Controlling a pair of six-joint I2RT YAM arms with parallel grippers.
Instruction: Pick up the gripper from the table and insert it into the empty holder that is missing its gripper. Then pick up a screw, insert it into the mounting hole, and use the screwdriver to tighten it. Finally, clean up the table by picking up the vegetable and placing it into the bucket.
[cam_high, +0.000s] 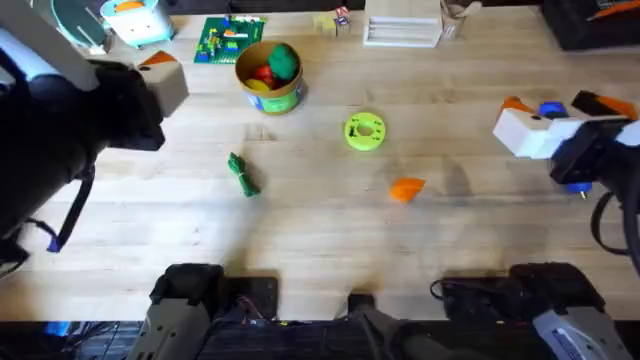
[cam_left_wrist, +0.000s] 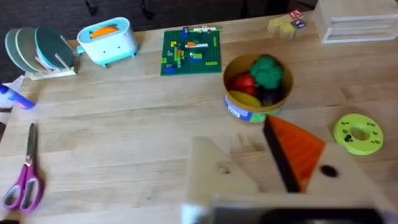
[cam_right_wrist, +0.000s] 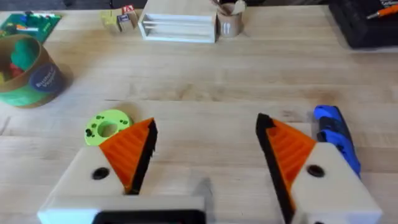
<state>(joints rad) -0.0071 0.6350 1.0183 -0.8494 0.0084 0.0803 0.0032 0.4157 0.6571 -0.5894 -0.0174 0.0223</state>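
The orange ribbed gripper wedge lies on the table, right of centre. My left gripper hovers closed at the far left. One of its fingers carries an orange pad, and the other is the bare cream holder. At the right edge my right gripper is open with nothing between its orange pads. The blue screwdriver lies just beside its outer finger. The dark-green vegetable lies left of centre, in front of the bucket. No screw is in view.
A lime-green perforated disc sits mid-table, and the bucket holds round toy foods. Along the back edge are a green brick plate, a white rack and a light-blue container. Purple-handled scissors lie far left.
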